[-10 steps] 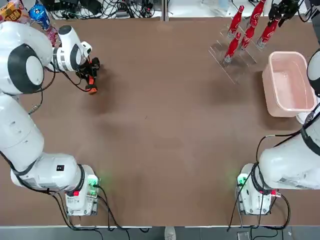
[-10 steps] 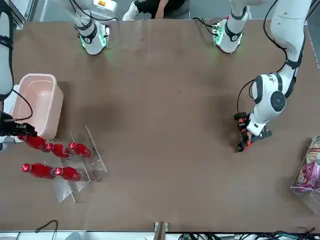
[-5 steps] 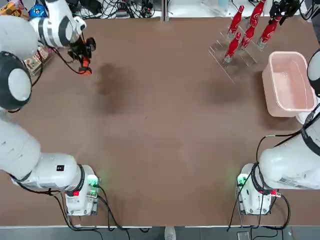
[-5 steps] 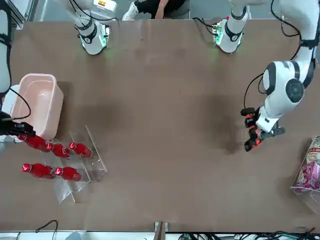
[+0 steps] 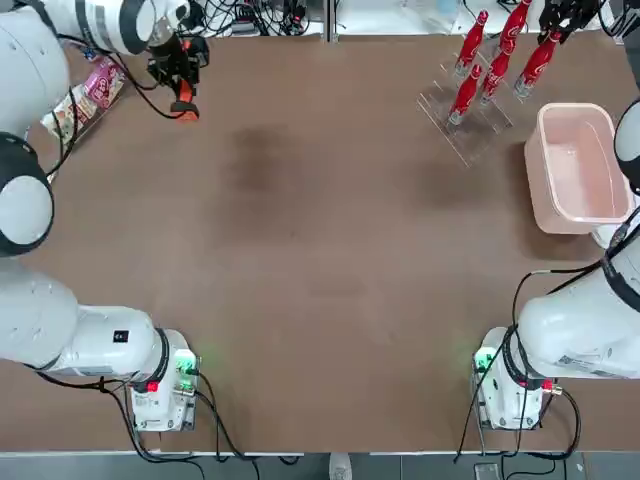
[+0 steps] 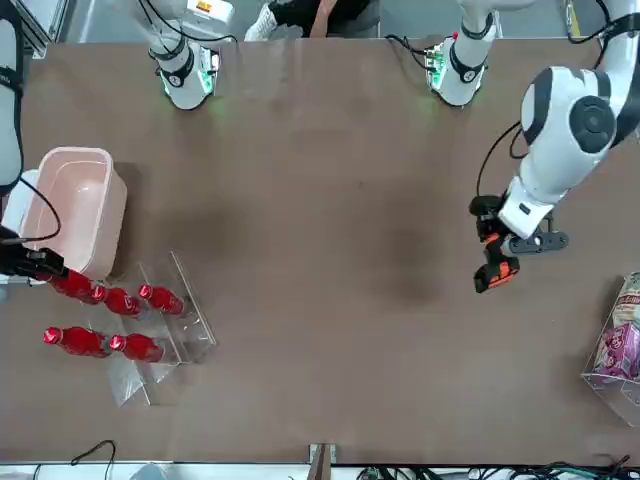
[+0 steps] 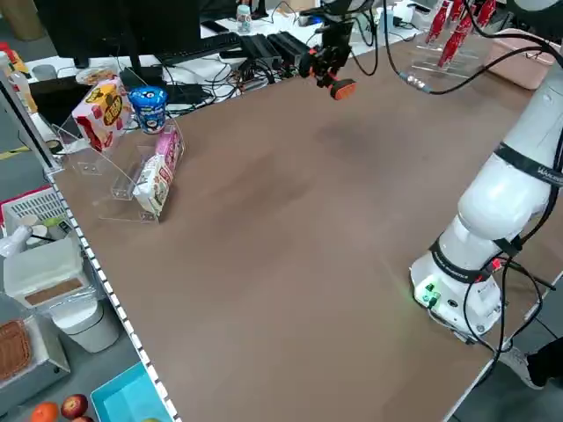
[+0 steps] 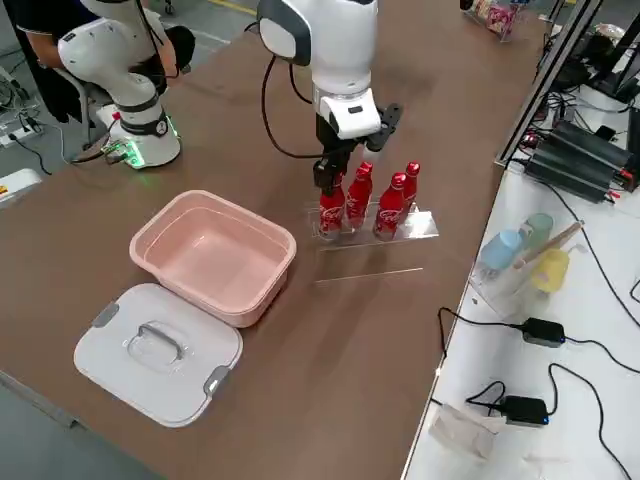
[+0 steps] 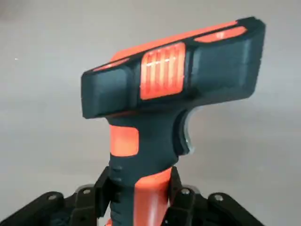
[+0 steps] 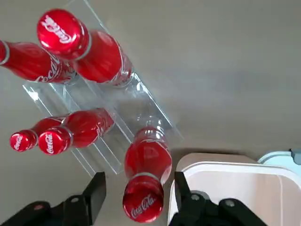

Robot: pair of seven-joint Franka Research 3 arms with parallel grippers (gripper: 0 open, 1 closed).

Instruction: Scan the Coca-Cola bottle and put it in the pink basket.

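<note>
Raised higher, the left end effector (image 9: pixel 142 188) clamps the scanner (image 9: pixel 162 70).

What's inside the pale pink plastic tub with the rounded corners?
Nothing shows inside the pale pink plastic tub: you can see its bare floor. The slim red Coca-Cola bottles stand outside it, in a clear plastic rack.

Brown table (image 5: pixel 330 300) bearing bottle rack (image 5: pixel 458 128), pink basket (image 5: pixel 580 170).
</note>
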